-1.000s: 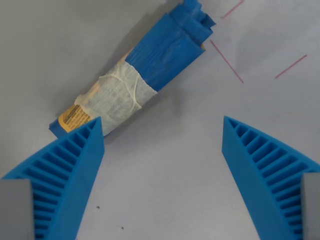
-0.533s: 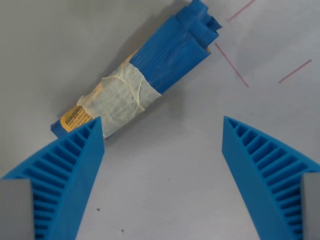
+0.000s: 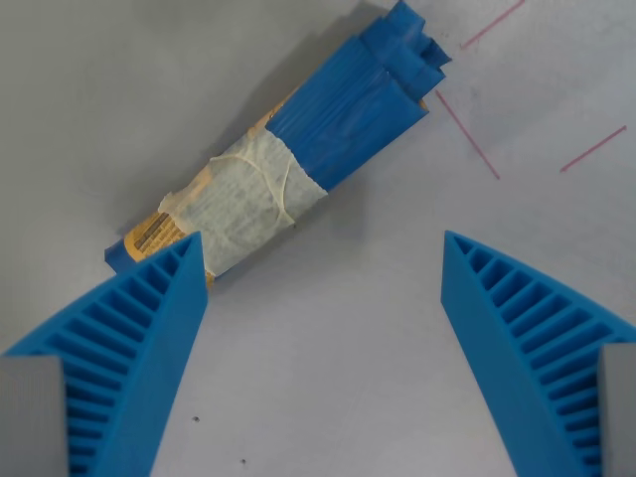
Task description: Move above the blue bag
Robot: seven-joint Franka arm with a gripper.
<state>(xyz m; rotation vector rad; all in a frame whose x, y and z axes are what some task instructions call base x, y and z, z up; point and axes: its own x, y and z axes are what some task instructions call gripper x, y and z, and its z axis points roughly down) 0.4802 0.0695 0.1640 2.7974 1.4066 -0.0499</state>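
Down at the bottom of the wrist view, the gripper (image 3: 323, 243) had its ribbed blue fingers (image 3: 134, 338) spread wide with nothing between them. Just past the finger on the wrist view's left, the bag (image 3: 283, 164) lay diagonally on the grey table (image 3: 328, 378), rolled up and taped mid-body. Looked light and crinkly, probably squishy, so I'd grab across the taped middle. Its lower end was hidden behind that finger, and the label print was unreadable.
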